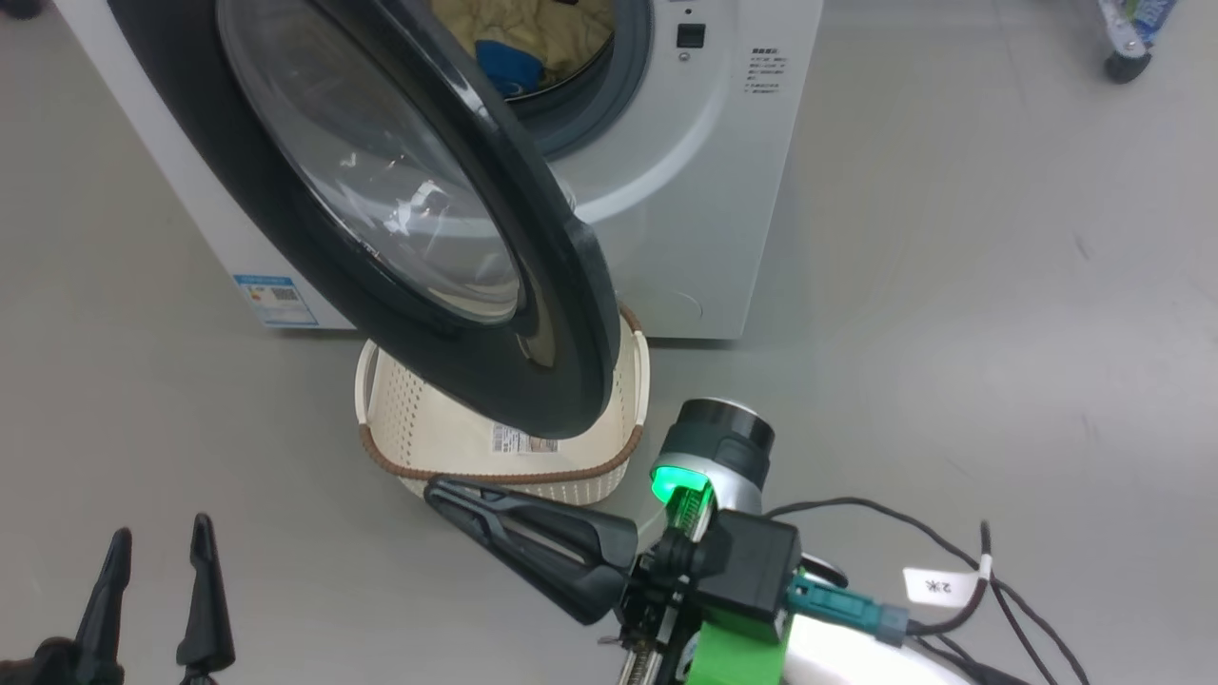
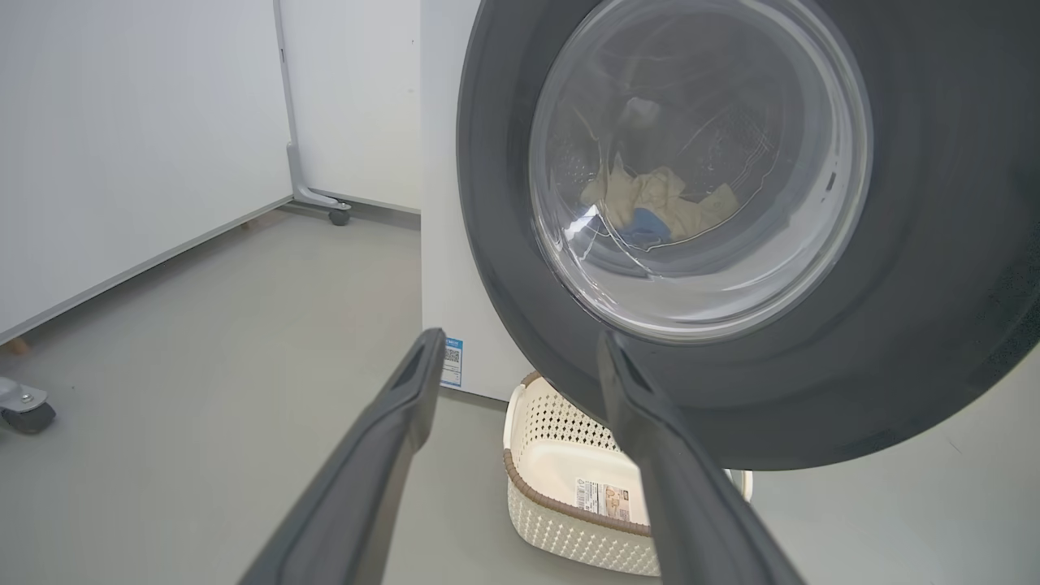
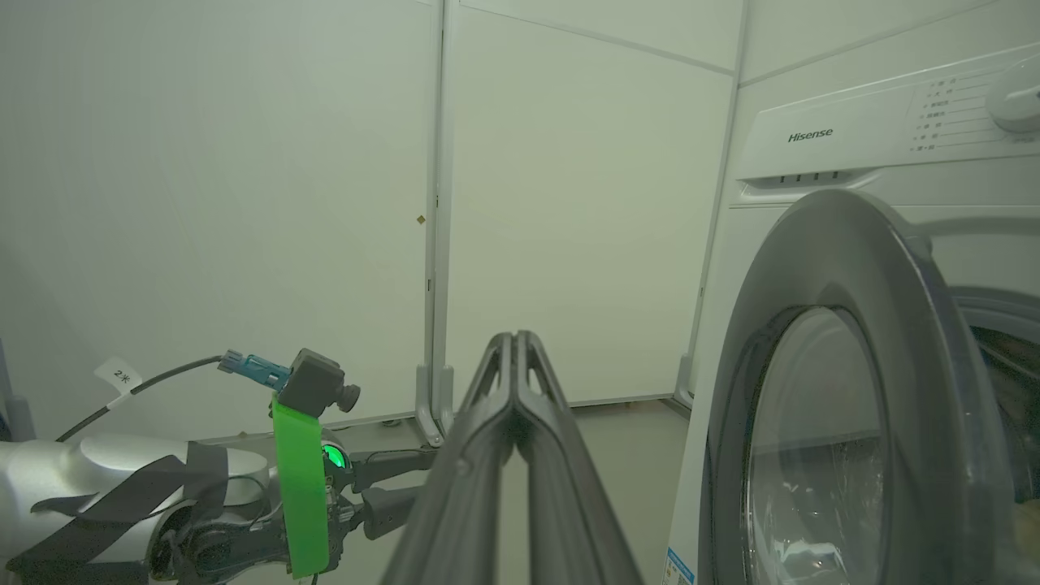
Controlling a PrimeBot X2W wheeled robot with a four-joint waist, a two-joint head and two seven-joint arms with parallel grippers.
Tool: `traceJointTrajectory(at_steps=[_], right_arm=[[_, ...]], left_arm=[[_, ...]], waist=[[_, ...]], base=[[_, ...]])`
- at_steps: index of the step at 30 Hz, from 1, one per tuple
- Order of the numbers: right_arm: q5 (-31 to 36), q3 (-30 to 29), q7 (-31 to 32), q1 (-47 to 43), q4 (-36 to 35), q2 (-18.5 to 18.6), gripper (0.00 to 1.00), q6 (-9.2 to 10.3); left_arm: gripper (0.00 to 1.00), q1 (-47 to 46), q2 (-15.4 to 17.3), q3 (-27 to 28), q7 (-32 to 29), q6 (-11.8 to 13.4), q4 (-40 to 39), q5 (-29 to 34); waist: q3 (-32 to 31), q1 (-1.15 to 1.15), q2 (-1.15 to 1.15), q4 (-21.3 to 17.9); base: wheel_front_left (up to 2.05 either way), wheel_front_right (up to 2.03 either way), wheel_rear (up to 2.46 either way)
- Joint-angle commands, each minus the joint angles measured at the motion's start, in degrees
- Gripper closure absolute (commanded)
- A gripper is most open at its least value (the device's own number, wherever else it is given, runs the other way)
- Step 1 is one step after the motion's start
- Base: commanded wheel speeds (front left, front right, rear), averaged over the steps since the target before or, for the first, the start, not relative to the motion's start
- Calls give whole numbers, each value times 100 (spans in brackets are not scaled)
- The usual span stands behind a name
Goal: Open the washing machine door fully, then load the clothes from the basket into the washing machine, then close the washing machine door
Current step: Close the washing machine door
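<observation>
The white washing machine (image 1: 704, 190) stands at the top of the head view. Its black-rimmed glass door (image 1: 571, 314) is swung partly out over the basket (image 1: 571, 487). Pale yellow clothes (image 1: 561, 33) with a blue patch lie inside the drum, and they show through the door glass (image 2: 650, 203) in the left wrist view. The cream basket (image 2: 569, 520) holds just a label. My right gripper (image 1: 436, 491) is shut on nothing and points left, in front of the basket. My left gripper (image 1: 160, 542) stands open at the lower left, apart from the door (image 2: 934, 244).
White wheeled partition panels (image 2: 122, 162) stand left of the machine, with casters (image 2: 24, 410) on the grey floor. A cart wheel (image 1: 1128, 62) sits at the far right. Cables (image 1: 952, 571) trail from my right arm. My left arm (image 3: 301, 455) crosses low in the right wrist view.
</observation>
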State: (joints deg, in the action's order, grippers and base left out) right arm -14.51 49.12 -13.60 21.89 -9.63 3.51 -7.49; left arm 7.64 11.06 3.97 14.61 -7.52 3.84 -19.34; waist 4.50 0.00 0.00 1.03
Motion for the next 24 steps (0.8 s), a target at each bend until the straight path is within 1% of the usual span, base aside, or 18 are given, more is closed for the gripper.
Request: traceJointTrajectory(at_steps=[1, 6, 11, 19, 24], right_arm=[[-54, 36, 33, 157, -107, -63, 100, 0], [-92, 158, -11, 196, 499, -63, 100, 0], [-59, 49, -64, 320, 952, -63, 100, 0], [76, -253, -119, 428, 1317, -63, 100, 0], [208, -626, -134, 383, 1391, -63, 100, 0]], left_arm=[[0, -320, 68, 187, 39, 4, -172, -41], [0, -553, 100, 83, 39, 4, -162, -197], [0, -790, 153, -13, 39, 4, -172, -326], [0, -1071, 227, -141, 39, 4, -149, -461], [0, -1129, 288, -187, 39, 4, -128, -530]], waist=[[172, 0, 0, 155], [613, 0, 0, 409], [1038, 0, 0, 603], [1369, 0, 0, 731], [1449, 0, 0, 730]], base=[[0, 0, 0], [0, 0, 0], [0, 0, 0], [0, 0, 0], [0, 0, 0]])
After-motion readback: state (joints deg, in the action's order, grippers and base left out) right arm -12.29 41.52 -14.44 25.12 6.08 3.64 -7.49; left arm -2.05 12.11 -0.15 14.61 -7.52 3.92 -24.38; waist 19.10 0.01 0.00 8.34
